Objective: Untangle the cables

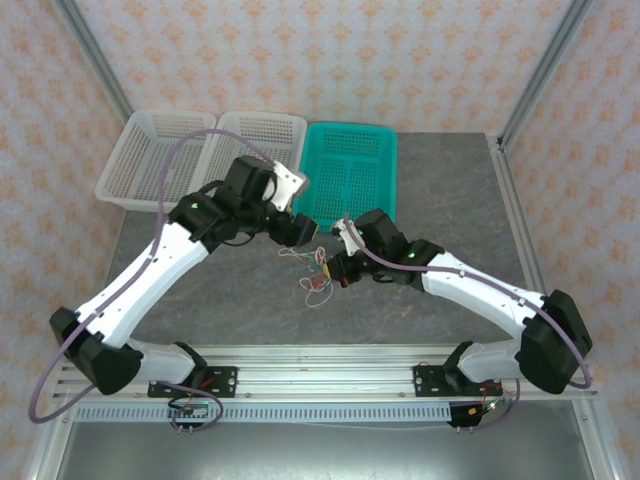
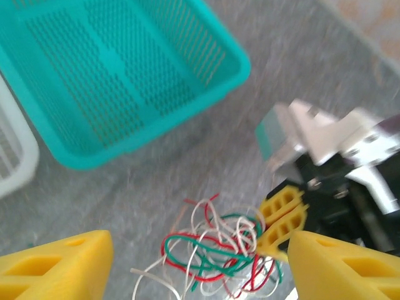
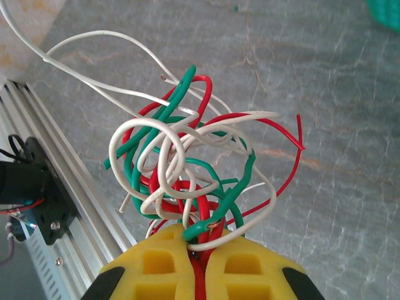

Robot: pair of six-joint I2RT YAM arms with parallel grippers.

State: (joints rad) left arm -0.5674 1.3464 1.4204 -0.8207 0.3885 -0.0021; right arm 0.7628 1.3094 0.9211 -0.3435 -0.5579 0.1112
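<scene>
Grey tabletop (image 1: 450,200) bears teal basket (image 1: 352,128), white baskets (image 1: 135,165), cables (image 1: 318,275) bunched outside them.

I see grey stone-patterned table (image 1: 450,200), pale veins across surface. Three mesh baskets in row along far edge. Outer white basket (image 1: 150,165) far left, inner white basket (image 1: 262,140) pressed against it. Teal basket (image 1: 352,180) just right of inner white one, sides touching. Cables (image 1: 315,278), red, green and white tangle, over table centre, near side of teal basket; can't tell if tangle rests on surface. Aluminium rail (image 1: 330,360) runs along near edge.
</scene>
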